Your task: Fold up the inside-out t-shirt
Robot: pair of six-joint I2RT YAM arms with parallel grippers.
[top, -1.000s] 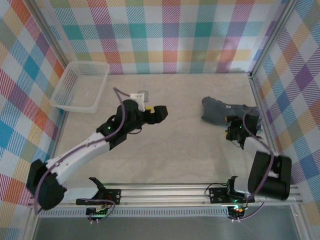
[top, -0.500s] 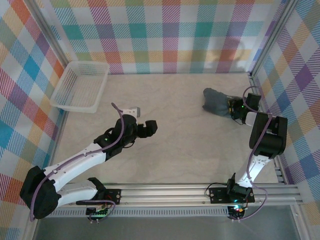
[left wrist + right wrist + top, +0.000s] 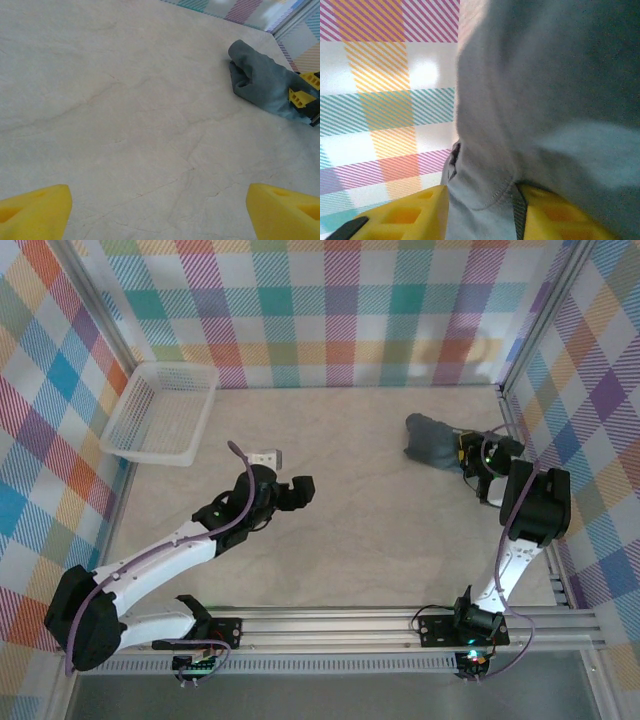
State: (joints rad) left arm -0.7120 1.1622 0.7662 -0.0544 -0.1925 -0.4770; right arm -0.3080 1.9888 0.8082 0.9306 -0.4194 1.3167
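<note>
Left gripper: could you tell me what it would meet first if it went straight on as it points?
The left gripper would probably meet the bare table first; the t-shirt lies right of that line.

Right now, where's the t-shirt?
In the top view the t-shirt lies bunched on the table near its far-right corner, with its right end at the right hand's parted fingers.

My right gripper [image 3: 468, 453] meets the right-hand end of the bunched blue-grey t-shirt [image 3: 430, 440], far right on the table [image 3: 360, 540]. My left gripper [image 3: 303, 488] hangs over bare tabletop, well apart. A white mesh basket [image 3: 150, 454] sits far left.
</note>
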